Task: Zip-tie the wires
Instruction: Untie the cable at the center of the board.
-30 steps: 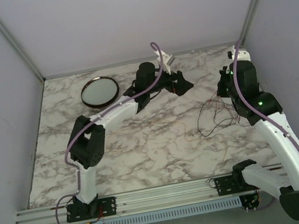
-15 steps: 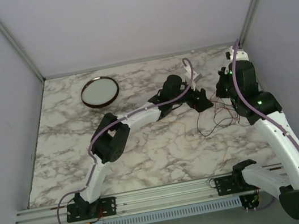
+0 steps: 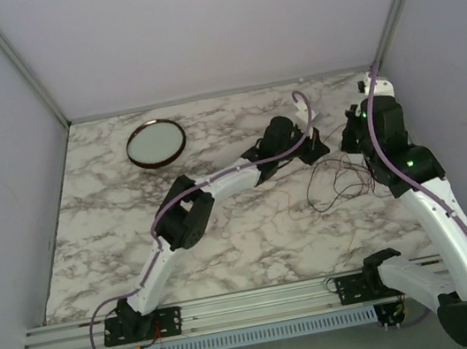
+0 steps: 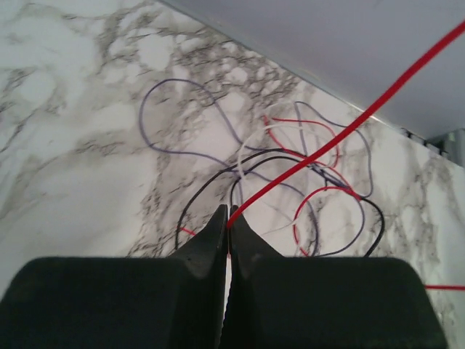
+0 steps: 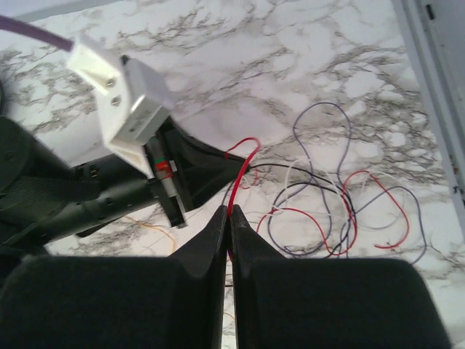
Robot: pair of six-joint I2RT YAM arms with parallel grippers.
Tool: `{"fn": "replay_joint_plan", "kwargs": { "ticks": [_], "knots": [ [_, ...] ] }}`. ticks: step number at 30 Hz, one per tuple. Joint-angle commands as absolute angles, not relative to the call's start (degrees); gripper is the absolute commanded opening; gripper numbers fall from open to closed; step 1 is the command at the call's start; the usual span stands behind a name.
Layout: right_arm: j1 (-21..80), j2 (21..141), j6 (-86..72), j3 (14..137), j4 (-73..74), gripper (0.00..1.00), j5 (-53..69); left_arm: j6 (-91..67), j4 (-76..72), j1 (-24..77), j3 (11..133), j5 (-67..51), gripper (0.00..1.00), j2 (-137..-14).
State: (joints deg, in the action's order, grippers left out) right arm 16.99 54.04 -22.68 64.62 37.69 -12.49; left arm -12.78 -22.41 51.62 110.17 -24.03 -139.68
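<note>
Bases of both arms sit at the near edge of your surface (image 3: pixel 254 243). From there your left arm reaches out long and slantwise toward the right, while your right arm rises along the right side. Past mid-depth on the right, the wires (image 3: pixel 339 182) lie flat on the marble as a loose tangle of red, black, lilac and white loops. Just beyond the tangle, your left tool (image 4: pixel 229 217) is clenched on a red wire (image 4: pixel 290 171), which runs taut up and away to the right from its tips. Your right tool (image 5: pixel 230 211), close beside the left one, is likewise pinched on a red wire. Whether both grip the same strand cannot be told. Far left, well apart from all this, a round dark-rimmed dish (image 3: pixel 155 142) rests near the back wall.
</note>
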Motion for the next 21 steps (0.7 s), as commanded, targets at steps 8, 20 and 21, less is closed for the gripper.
{"fn": "replay_joint_plan", "kwargs": {
  "ticks": [8, 20, 21],
  "knots": [
    [15.9, 51.8, -22.6, 66.4, 40.9, 0.00, -30.1, -8.0, -6.0, 48.2, 112.4, -13.7, 0.00, -116.5],
    [14.2, 51.6, -24.1, 58.4, 28.8, 0.00, -34.9, -17.9, 6.3, 41.8, 112.8, -13.2, 0.00, -94.3],
    [14.2, 51.4, -24.5, 57.7, 27.7, 0.00, -35.7, -17.7, 7.2, 41.4, 112.8, -12.7, 0.00, -92.6]
  ]
}}
